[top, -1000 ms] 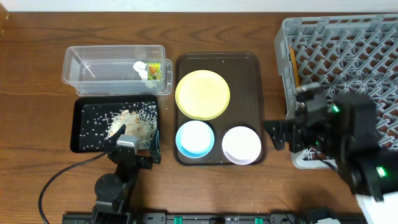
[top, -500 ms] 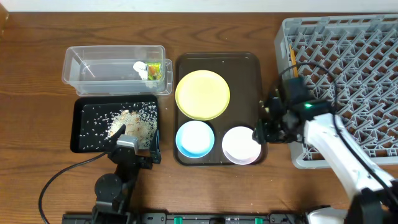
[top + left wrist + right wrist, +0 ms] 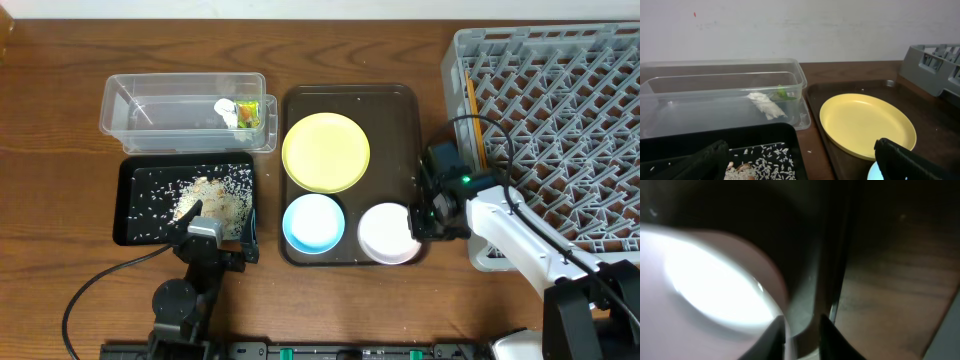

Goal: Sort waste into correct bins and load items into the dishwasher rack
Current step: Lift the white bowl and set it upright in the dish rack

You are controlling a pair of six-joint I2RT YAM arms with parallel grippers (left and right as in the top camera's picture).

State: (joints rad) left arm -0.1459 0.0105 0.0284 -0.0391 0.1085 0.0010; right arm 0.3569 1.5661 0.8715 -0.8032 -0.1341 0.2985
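The white bowl (image 3: 386, 234) sits at the front right of the brown tray (image 3: 350, 100), beside the light blue bowl (image 3: 314, 222) and the yellow plate (image 3: 326, 151). My right gripper (image 3: 419, 222) is closing on the white bowl's right rim (image 3: 715, 275), one finger inside the wall and one outside (image 3: 832, 332). My left gripper (image 3: 218, 232) hangs open at the near edge of the black tray (image 3: 135, 175), which holds rice scraps (image 3: 210, 195). The clear tub (image 3: 150, 110) contains the green-and-orange wrapper (image 3: 247, 113). A chopstick (image 3: 472, 100) lies in the grey dishwasher rack (image 3: 560, 90).
The rack fills the right side, its front left corner just in front of my right arm. In the left wrist view the tub (image 3: 720, 95), the plate (image 3: 867, 122) and the rack's corner (image 3: 935, 57) lie ahead, with rice (image 3: 765, 162) between the wide fingers (image 3: 700, 162).
My right arm swung left from over the rack down to the white bowl, and its jaws narrowed onto the rim. The left arm has not moved.
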